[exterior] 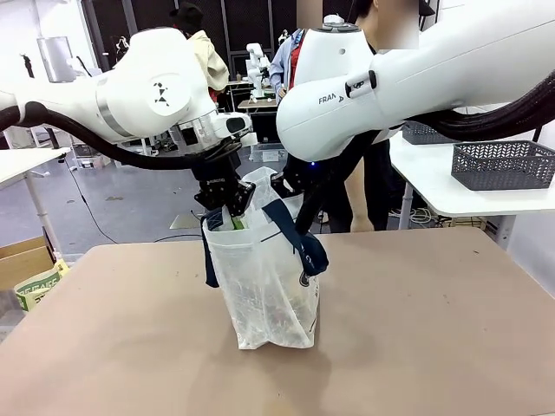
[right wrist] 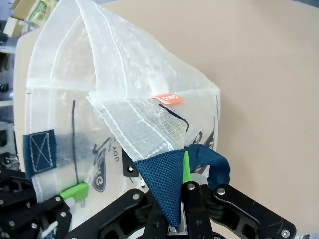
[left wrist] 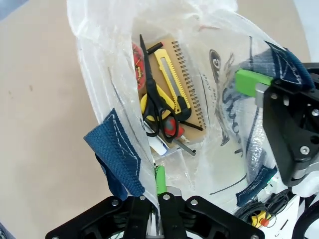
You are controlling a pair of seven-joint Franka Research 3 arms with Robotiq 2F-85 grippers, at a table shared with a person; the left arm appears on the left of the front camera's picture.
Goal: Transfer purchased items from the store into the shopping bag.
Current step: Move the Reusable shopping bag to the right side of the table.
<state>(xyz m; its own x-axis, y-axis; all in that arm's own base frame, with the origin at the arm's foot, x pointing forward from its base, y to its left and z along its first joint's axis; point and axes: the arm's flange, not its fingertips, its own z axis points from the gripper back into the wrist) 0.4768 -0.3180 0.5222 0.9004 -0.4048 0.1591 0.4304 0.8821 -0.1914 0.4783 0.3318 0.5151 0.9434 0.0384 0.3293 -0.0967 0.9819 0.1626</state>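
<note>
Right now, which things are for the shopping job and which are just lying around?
For the job: shopping bag, pinched by left gripper and right gripper; scissors, yellow cutter, notebook inside.
Lying about: cardboard box, white side table.

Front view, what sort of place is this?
Probably a robotics lab rather than a shop: the left gripper and right gripper pinch a shopping bag open on a brown table, a grey mesh basket sits on a white worktable behind, and a cable trails across the floor.
</note>
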